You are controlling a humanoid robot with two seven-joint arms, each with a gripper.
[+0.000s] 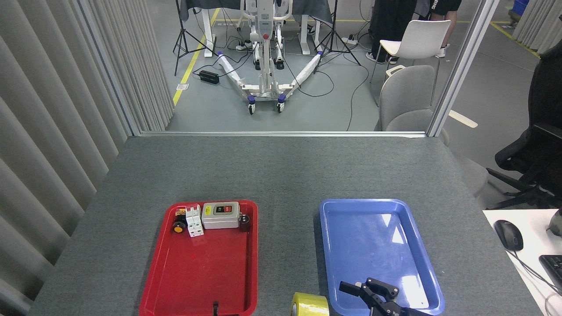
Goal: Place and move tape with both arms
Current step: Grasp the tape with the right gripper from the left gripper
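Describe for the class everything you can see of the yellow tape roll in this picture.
Only the upper part of the tape shows; the bottom edge of the view cuts off the rest. It is a wide roll of glossy, translucent yellow tape, its curved band facing up, with a sliver of pale core at its left end. The left gripper holds it in the air, in front of the gap between the red tray and the blue tray. The right gripper is near it, apart.

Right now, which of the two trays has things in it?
The red tray, left of the blue tray; switch parts sit along its far end, while the blue one holds nothing.
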